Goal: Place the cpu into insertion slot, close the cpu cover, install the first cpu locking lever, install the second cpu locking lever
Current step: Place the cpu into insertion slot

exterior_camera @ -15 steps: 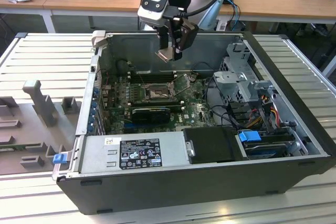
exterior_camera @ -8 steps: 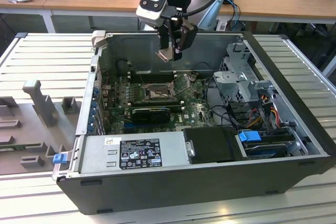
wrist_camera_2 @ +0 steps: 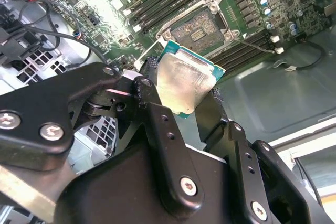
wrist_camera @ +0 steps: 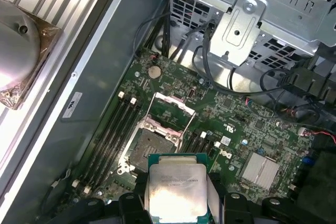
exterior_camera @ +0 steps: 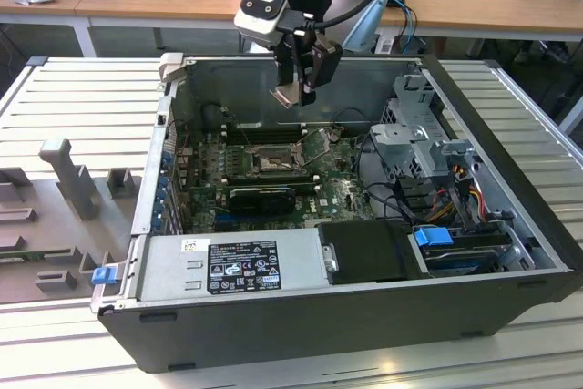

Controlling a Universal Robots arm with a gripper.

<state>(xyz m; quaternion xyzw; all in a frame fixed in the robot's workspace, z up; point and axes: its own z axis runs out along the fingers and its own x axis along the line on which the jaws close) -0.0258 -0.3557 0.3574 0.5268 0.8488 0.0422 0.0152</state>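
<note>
The black gripper (exterior_camera: 295, 88) pinches the flat, silver-topped square cpu (wrist_camera_2: 185, 81) by its edges, well above the dark, metal-rimmed insertion slot (wrist_camera: 149, 148) lying uncovered below.

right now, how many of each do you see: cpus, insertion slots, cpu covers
cpu, gripped in the end effector: 1
insertion slot, nothing in it: 1
cpu cover, swung open: 1
total: 3
</note>
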